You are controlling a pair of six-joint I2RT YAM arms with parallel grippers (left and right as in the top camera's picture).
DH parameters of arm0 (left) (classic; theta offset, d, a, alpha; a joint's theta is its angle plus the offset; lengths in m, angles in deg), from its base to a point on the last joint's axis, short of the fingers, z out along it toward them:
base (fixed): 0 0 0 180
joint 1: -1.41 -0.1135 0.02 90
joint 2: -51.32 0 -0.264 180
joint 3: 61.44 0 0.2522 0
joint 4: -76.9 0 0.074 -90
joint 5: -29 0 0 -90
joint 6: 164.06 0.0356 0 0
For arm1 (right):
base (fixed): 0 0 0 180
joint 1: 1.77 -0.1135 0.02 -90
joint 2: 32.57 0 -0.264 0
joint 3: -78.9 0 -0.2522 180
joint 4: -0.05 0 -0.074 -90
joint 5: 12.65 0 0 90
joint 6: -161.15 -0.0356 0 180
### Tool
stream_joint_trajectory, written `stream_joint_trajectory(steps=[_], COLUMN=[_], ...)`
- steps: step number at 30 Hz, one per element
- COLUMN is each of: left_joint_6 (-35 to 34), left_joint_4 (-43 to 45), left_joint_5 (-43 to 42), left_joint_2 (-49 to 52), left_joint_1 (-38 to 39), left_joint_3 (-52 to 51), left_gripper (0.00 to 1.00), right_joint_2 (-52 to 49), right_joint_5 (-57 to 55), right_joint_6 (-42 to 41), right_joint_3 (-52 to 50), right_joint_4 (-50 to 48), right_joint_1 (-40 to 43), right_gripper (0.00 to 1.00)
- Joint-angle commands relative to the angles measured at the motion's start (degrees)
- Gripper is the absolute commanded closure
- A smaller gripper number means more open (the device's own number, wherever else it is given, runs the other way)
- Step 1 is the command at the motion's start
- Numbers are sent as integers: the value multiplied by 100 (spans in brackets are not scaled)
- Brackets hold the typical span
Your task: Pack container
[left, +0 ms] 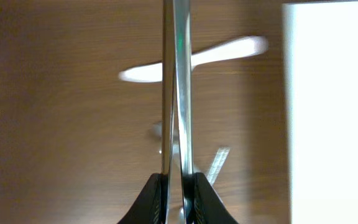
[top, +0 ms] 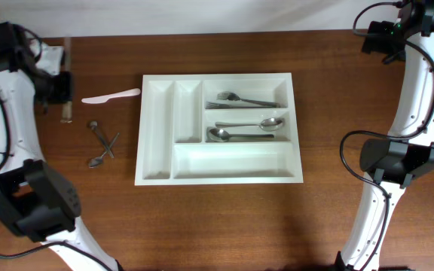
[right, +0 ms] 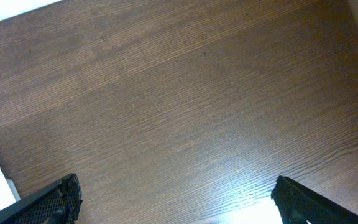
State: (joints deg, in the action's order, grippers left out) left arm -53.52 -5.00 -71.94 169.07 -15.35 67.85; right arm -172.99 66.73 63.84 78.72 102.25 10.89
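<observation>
The left gripper (left: 178, 190) is clamping its fingers on a slim metal utensil (left: 177, 74). The utensil is showing edge-on, so its type cannot be determined. This gripper is hovering at the far-left of the wooden table (top: 217, 218), near a white plastic knife (top: 111, 95) and 2 crossed spoons (top: 102, 144). The right gripper (right: 176, 183) is holding its fingers spread wide, grasping nothing, over the far-right corner. The container (top: 232, 160), a white 5-compartment cutlery tray, is lying at table centre, well apart from both grippers. It is carrying forks (top: 243, 99) in the top horizontal compartment and 2 packed spoons (top: 251, 128) in the middle one.
</observation>
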Motion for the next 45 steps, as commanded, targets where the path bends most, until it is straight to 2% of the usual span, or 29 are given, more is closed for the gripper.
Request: stream_joint_trajectory(steps=[1, 4, 9, 12, 13, 18, 24, 33, 45], left_joint_6=[1032, 1733, 2376, 3104, 3550, 4363, 4483, 4686, 4983], left_joint_4=[-164, -457, -734, -1040, -1211, -1440, -1622, -1436, -809], left_joint_5=[-1108, -1115, -1003, -828, -699, -505, -426, -516, -717], left_joint_2=[-13, -13, -13, -13, -11, 4, 66, 66, 70], left_joint_1=[503, 1185, 2118, 2699, 3012, 3871, 4264, 4291, 4301], left_joint_3=[157, 157, 155, 153, 153, 146, -72, -1399, -1628], left_gripper=[98, 98, 98, 98, 98, 98, 98, 98, 98], right_joint_2=[22, 22, 22, 22, 22, 22, 22, 22, 22], right_joint_5=[-11, -11, -11, -11, -11, -11, -11, -11, -11], right_joint_6=[-28, -28, -28, -28, -28, -28, -28, -28, -28], right_joint_3=[-31, -31, -31, -31, -31, -31, -31, -31, -31], right_joint_4=[4, 4, 4, 4, 4, 4, 4, 4, 4], right_joint_1=[-22, -22, -22, -22, -22, -22, -22, -22, -22], right_gripper=[1, 1, 1, 1, 1, 1, 1, 1, 1])
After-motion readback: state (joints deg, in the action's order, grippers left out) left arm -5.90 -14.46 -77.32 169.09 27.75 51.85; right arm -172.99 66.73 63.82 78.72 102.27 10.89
